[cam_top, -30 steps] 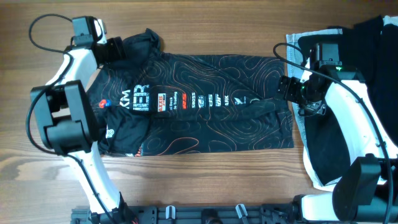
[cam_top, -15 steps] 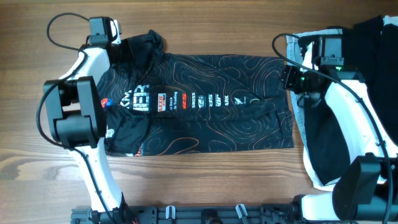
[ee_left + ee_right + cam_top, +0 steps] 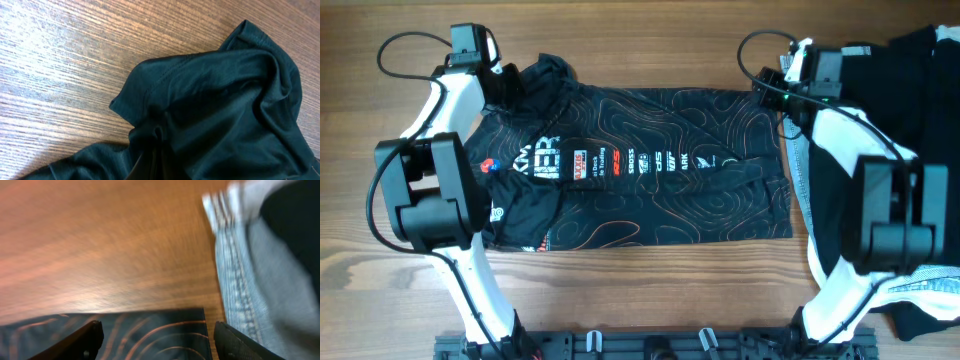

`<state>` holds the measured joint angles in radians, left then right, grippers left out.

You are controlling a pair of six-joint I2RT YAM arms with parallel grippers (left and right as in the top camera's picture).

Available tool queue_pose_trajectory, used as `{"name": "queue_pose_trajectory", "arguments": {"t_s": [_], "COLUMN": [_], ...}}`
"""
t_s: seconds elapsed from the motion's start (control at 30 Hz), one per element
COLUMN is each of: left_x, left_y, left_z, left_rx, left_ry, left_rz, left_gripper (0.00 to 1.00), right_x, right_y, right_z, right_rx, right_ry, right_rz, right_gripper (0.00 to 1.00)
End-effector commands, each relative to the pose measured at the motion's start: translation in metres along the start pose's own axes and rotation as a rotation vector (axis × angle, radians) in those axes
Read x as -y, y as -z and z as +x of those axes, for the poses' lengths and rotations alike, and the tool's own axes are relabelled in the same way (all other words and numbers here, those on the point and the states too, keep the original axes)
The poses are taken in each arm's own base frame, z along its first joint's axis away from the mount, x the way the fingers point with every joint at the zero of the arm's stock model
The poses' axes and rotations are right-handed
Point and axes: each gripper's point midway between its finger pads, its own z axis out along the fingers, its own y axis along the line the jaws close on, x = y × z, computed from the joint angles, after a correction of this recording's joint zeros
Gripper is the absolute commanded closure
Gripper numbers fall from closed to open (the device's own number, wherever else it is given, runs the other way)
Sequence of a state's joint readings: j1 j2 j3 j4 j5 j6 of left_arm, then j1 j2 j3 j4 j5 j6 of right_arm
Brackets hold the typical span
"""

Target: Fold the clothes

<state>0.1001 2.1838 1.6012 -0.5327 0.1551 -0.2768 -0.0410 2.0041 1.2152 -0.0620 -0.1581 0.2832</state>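
One slick black jersey [image 3: 650, 170], dotted with small logos and thin orange contour lines, lies spread flat mid wood-grain table [image 3: 620, 300]. Two grippers sit at its far edge. The left gripper [image 3: 510, 85] is on the rumpled far-left bunch, jaws shut, gripping it. The right gripper [image 3: 772, 92] is spread wide over the far-right corner, gripping nothing. One stitched blue-grey cloth [image 3: 245, 295] lies just beside.

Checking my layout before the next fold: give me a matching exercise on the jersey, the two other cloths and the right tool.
1 jersey
2 pale blue-grey cloth
3 plain black garment
4 right tool

A open, above the jersey's corner
B farthest right in the overhead view
C spread out in the middle
D lying alongside the jersey's right edge

Pairs: 1-C, 2-D, 3-B, 4-A
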Motion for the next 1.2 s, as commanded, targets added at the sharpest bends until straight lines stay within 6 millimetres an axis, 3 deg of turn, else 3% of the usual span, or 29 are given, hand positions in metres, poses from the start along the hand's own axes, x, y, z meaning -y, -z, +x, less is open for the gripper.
{"name": "queue_pose_trajectory", "arguments": {"t_s": [0.0, 0.1, 0.17, 0.2, 0.23, 0.27, 0.37, 0.47, 0.6, 0.73, 0.9, 1.17], "left_x": [0.000, 0.000, -0.001, -0.001, -0.002, -0.002, 0.001, 0.007, 0.004, -0.005, -0.016, -0.048], "left_y": [0.012, 0.012, 0.012, 0.012, 0.012, 0.012, 0.020, 0.043, 0.079, 0.106, 0.138, 0.164], "left_z": [-0.004, -0.003, -0.002, -0.001, 0.000, 0.001, -0.003, -0.013, -0.009, 0.005, 0.018, 0.088], "left_rx": [0.012, 0.007, 0.002, -0.001, -0.007, -0.011, 0.004, 0.033, 0.019, -0.030, -0.066, -0.338], "left_ry": [0.025, 0.026, 0.026, 0.027, 0.028, 0.028, 0.027, 0.033, 0.053, 0.082, 0.119, 0.207], "left_rz": [0.006, 0.004, 0.003, 0.001, -0.001, -0.002, 0.009, 0.051, 0.050, 0.026, 0.004, -0.129], "left_gripper": [0.96, 0.96, 0.96, 0.96, 0.96, 0.96, 0.96, 0.96, 0.96, 0.96, 0.96, 0.96], "right_x": [0.002, 0.007, 0.007, 0.007, 0.007, 0.007, 0.009, 0.014, 0.009, 0.014, 0.030, 0.057], "right_y": [-0.027, -0.036, -0.037, -0.037, -0.038, -0.038, -0.033, -0.018, 0.019, 0.060, 0.102, 0.139], "right_z": [0.020, 0.033, 0.034, 0.033, 0.033, 0.033, 0.031, 0.015, -0.016, -0.021, -0.007, 0.044], "right_rx": [-0.047, -0.078, -0.080, -0.079, -0.077, -0.078, -0.088, -0.109, -0.137, -0.195, -0.260, -0.485], "right_ry": [-0.043, -0.067, -0.069, -0.069, -0.069, -0.071, -0.099, -0.115, -0.128, -0.135, -0.104, -0.063], "right_rz": [-0.028, -0.018, -0.017, -0.017, -0.018, -0.018, 0.002, 0.053, 0.076, 0.166, 0.298, 0.470], "right_gripper": [0.25, 0.31, 0.45, 0.59, 0.85, 0.96, 0.96, 0.96, 0.96, 0.96, 0.96, 0.96]}}
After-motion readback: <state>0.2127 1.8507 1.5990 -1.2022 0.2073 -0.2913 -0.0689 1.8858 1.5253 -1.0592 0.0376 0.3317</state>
